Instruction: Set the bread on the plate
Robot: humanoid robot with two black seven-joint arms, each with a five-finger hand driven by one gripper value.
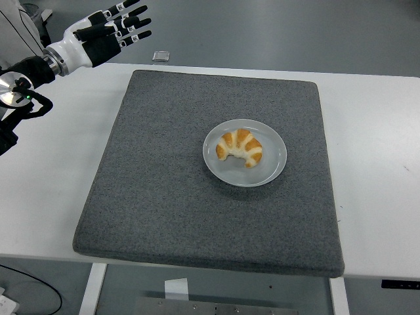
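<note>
Already, the job looks finished: the croissant (240, 147) lies on the pale round plate (275, 167), a little toward the plate's left and far side, fully inside the rim and touching nothing else. The plate sits on the grey felt mat (164, 190), slightly right of the mat's middle, well clear of every mat edge. As far as I can judge, nothing is left to do except get my arm out of the way.

My left hand (105, 33) is up at the top left corner of the view, beyond the mat's far left corner and over the far edge of the white table (59, 164). Its fingers (131, 21) are spread and straight, holding nothing, and it is well apart from the plate. My right hand does not show at all.

There is plenty of open room. Bare table runs down the left of the mat and down the right of it, and the mat's near edge lies close to the table's near edge. One small pale item (161, 56) sits just past the table's far edge, near the mat's far left corner and just beside my hand; I cannot tell what it is. It is the only thing close enough for my arm to clip.
</note>
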